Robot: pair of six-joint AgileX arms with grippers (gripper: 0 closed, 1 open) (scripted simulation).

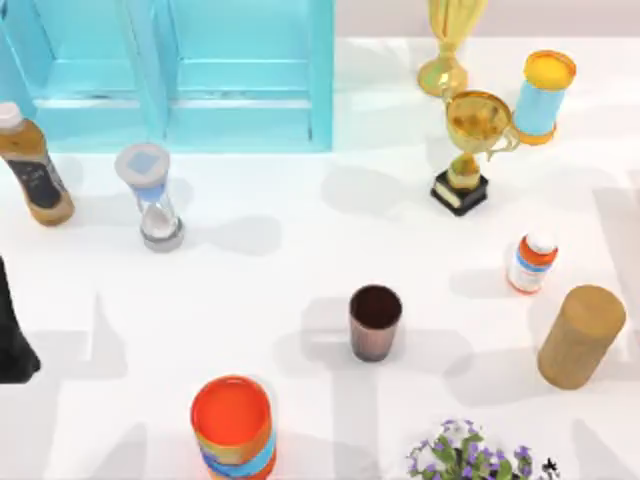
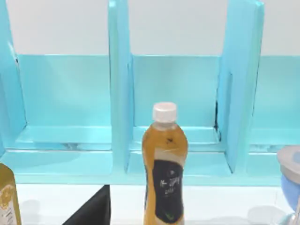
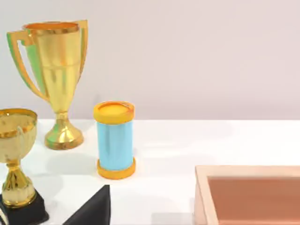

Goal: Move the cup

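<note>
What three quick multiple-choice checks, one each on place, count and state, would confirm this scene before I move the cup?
1. The cup stands:
A. inside the blue shelf
B. on open table near the middle
C. against the wooden cylinder

2. Gold trophies in the top view:
A. one
B. two
C. three

3. The cup is:
A. upright, mouth up
B. tipped on its side
C. upside down

Answers: 1 B, bare white table surrounds it; 2 B, a tall trophy and a black-based trophy; 3 A, its dark inside faces up.

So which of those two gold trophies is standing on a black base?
The smaller gold trophy with the black square base, nearer the table's middle. The taller gold trophy behind it has a round gold foot instead.
</note>
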